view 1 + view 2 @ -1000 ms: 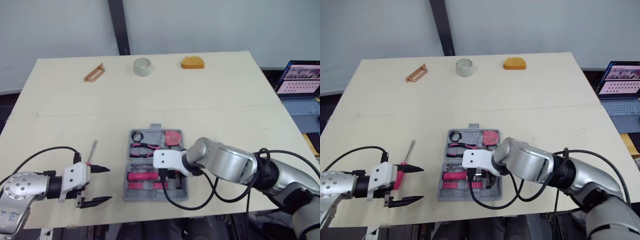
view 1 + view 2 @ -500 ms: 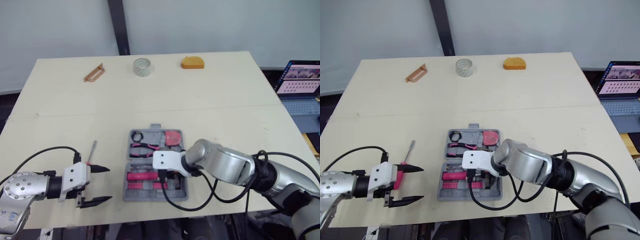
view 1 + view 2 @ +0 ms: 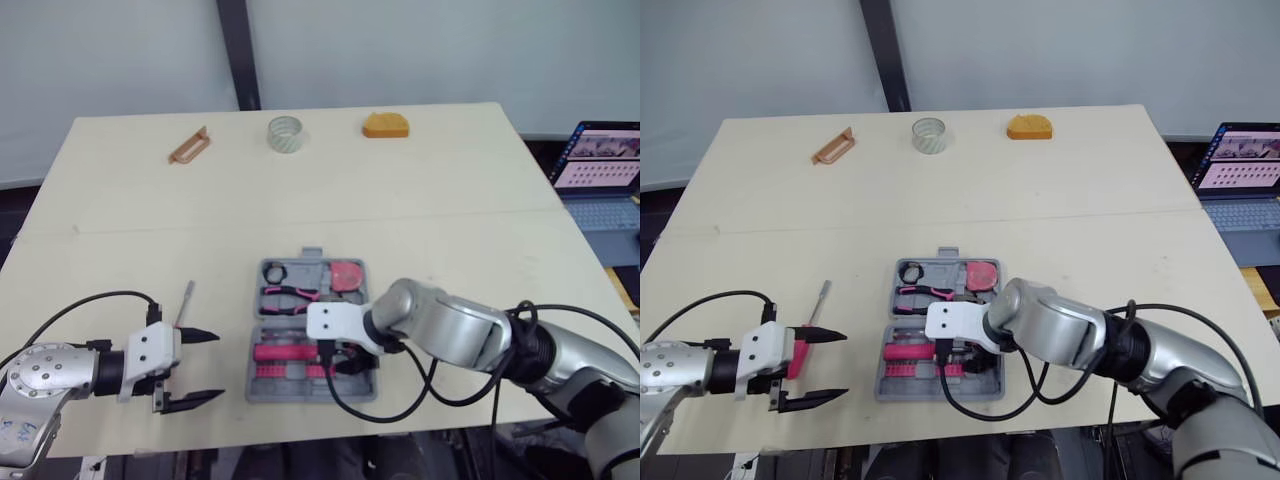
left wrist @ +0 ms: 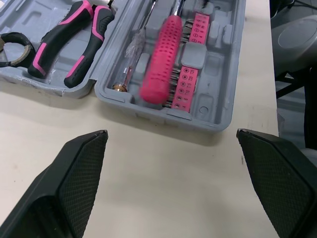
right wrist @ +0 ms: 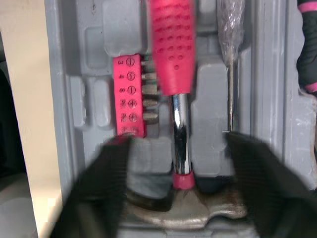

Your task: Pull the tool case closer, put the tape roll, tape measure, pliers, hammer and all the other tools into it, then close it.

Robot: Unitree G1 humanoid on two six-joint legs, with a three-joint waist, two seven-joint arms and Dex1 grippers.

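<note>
Right gripper (image 5: 181, 141) low over tool case (image 3: 256, 388), fingers spread astride hammer (image 5: 171, 44). Left gripper (image 3: 218, 367) at case's 9 o'clock, spread, empty.

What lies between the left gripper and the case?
Bare table, as the left wrist view shows: nothing lies from the left gripper to the case.

Open table (image 3: 450, 180) around tool case (image 4: 218, 74)

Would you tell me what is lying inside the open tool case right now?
The tool case holds a pink-handled hammer, pliers, a pink bit strip, a rounded pink item and a black ring. The right tool covers part of its near half.
</note>
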